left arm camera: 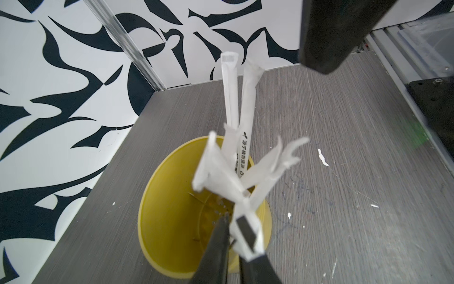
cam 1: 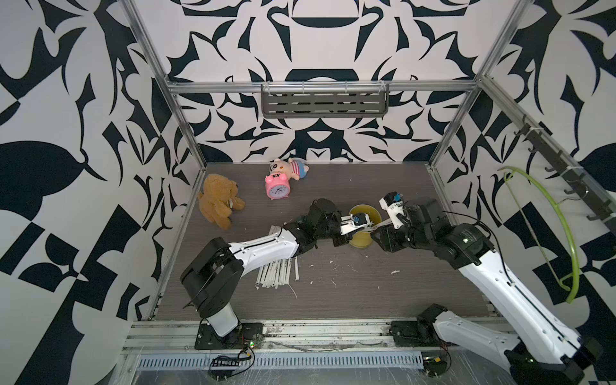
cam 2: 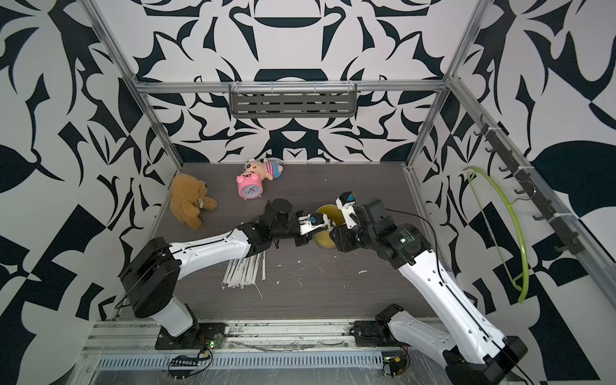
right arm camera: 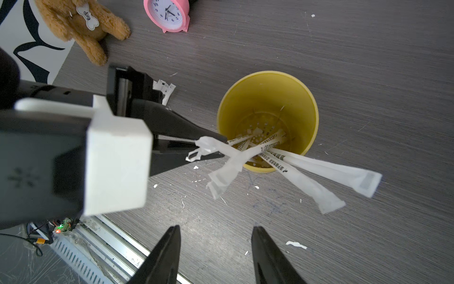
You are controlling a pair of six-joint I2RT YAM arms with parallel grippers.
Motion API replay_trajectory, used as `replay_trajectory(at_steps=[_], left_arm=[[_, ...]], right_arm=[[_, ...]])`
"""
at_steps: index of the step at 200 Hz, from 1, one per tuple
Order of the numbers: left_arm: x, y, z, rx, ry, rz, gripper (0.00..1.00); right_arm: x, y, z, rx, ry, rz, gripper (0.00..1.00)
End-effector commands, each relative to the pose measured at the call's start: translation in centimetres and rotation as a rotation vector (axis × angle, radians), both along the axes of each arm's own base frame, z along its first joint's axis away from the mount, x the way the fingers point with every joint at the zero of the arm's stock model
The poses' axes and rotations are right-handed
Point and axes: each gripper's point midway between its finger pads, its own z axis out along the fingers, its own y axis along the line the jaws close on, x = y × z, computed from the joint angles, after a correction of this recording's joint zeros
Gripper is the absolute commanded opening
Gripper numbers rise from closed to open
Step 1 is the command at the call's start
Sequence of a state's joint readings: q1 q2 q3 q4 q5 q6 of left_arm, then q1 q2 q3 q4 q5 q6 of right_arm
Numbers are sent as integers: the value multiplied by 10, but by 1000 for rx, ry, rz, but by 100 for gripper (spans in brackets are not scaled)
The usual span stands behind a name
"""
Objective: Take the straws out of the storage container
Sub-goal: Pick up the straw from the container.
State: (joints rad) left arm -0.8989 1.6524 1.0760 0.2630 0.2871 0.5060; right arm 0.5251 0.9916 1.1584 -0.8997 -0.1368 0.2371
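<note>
While the left pincer (right arm camera: 222,145) pinches one of the straws (right arm camera: 331,169) beside the rim of the yellow cup (right arm camera: 267,73), the right pincer (right arm camera: 216,230) hangs spread close above the cup and its straws.

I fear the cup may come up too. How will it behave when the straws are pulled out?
The cup looks thin-walled and light and stands free, so it may tip or lift. The straws lean on its rim, probably adding sideways drag. The left gripper pinches only crumpled wrapper ends, which may slip.
</note>
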Motion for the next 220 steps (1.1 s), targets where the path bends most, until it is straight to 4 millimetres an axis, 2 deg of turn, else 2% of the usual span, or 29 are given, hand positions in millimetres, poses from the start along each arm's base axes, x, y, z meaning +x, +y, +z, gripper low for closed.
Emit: replay_trajectory(at_steps=[1, 52, 120, 154, 157, 163, 220], left_arm=[[-7, 5, 24, -34, -33, -16, 14], [-21, 19, 50, -42, -56, -31, 13], [-39, 46, 90, -34, -29, -7, 12], [-50, 59, 109, -72, 1, 6, 12], [-55, 65, 121, -98, -9, 6, 12], [-58, 67, 127, -110, -5, 6, 12], [-78, 96, 158, -172, 17, 36, 12]], right_arm=[[5, 0, 27, 31, -87, -4, 51], [8, -1, 41, 38, -125, -9, 51], [9, -1, 78, 66, -186, -12, 48], [2, 20, 90, 158, -169, 84, 47], [1, 23, 91, 170, -167, 98, 47], [-1, 29, 92, 193, -160, 129, 47], [-14, 67, 103, 315, -146, 283, 49]])
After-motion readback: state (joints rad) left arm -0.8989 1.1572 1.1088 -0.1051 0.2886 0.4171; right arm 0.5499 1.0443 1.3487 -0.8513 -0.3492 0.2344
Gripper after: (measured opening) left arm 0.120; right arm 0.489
